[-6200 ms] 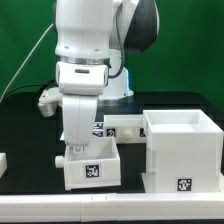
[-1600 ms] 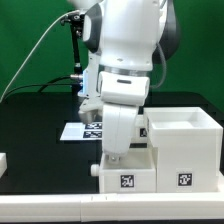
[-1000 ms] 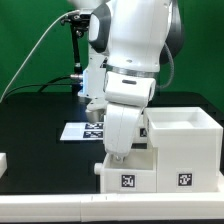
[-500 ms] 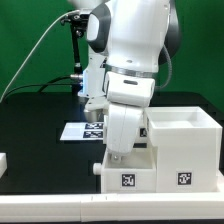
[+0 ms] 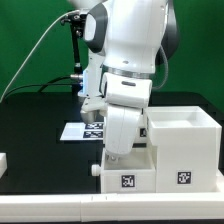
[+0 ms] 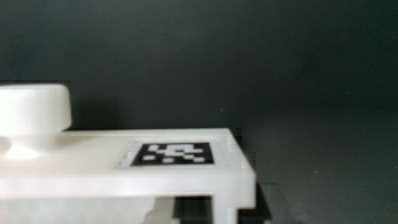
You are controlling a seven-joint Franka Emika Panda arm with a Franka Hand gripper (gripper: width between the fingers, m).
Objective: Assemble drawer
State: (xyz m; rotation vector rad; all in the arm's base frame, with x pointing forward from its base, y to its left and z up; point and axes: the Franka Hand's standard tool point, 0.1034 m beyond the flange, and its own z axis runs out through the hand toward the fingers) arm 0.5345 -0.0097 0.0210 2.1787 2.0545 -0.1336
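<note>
One drawer box [image 5: 127, 178], gripper [image 5: 116, 160] jaws probably hidden

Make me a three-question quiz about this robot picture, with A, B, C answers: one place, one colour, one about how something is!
1. Where is the small box compared with the big box?
A) on top of it
B) beside it, on the exterior view's left
C) behind it

2. What colour are both boxes?
A) white
B) red
C) blue

3. The big box's top is:
A) open
B) covered by a lid
C) under a cloth

Answers: 1 B, they stand side by side on the table; 2 A, both look white; 3 A, its hollow inside shows.
</note>
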